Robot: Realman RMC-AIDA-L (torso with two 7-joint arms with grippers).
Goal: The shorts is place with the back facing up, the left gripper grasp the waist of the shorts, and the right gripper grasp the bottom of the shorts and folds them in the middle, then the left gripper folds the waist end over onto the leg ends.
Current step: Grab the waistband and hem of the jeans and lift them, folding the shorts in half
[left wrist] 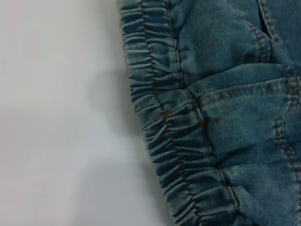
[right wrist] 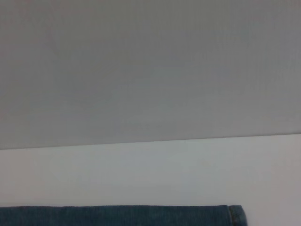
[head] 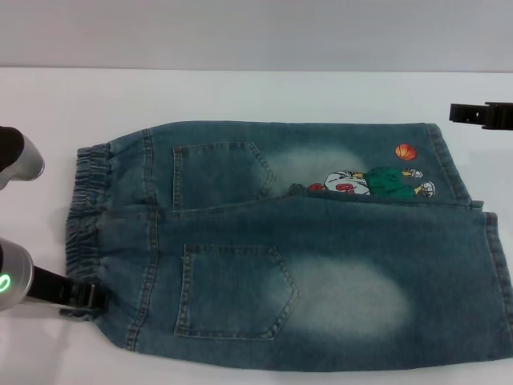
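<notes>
The faded blue denim shorts (head: 321,265) lie flat with both back pockets up. The near half laps a little over the far half along the middle. The ruffled waist (head: 88,208) is at the left, and the left wrist view shows the waist (left wrist: 160,117) close up. The leg ends (head: 497,273) are at the right, the far one carrying the cartoon print (head: 369,183) and orange ball (head: 406,151). My left gripper (head: 80,298) is at the waist's near corner, touching its edge. My right gripper (head: 473,115) hovers just beyond the far leg's corner, apart from the cloth.
The white table (head: 240,92) runs back to a pale wall. Another part of the left arm (head: 20,156) shows at the left edge. In the right wrist view a strip of denim hem (right wrist: 141,215) lies on the table.
</notes>
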